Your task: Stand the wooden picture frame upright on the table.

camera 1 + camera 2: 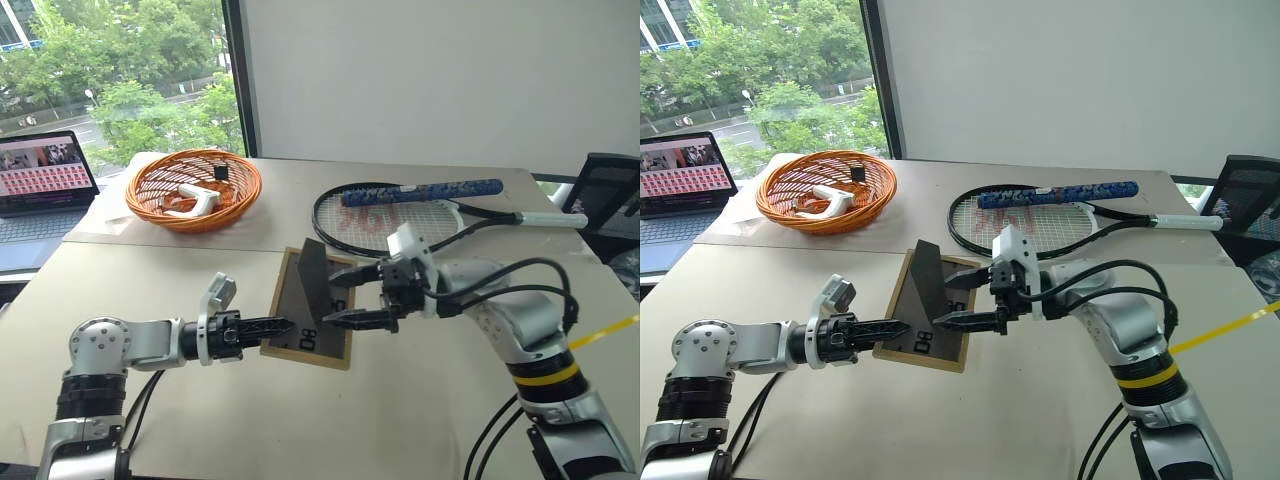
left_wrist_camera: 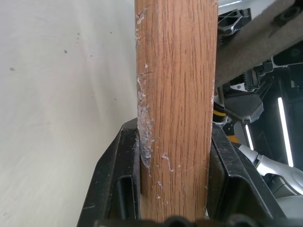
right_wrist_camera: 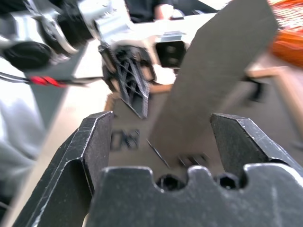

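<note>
1. Found picture frame (image 1: 312, 308) face down near the middle of the worktop (image 1: 420, 400), dark back up, black digits showing, fold-out stand (image 1: 312, 275) lifted to a peak over it.
2. Left tool (image 1: 268, 327) pinched on the frame's near-left wooden edge; in the left wrist view, wood rail (image 2: 176, 109) seated squarely between both fingers (image 2: 120, 184).
3. Right tool (image 1: 352, 297) spread wide, gripping nothing, poised just beside the raised stand; stand seen between the fingers in the right wrist view.
4. Judged frame light and stiff; wood rail scuffed, fairly grippy. Front likely glazed, so fragile if dropped flat.
5. Judged stand thin and hinged, weakest part; best nudged, not squeezed hard.
6. Best hold judged on the wooden rim, tilting about the bottom edge.
7. Noted racket (image 1: 420, 215) and basket (image 1: 195, 188) farther back, well apart from the frame.
</note>
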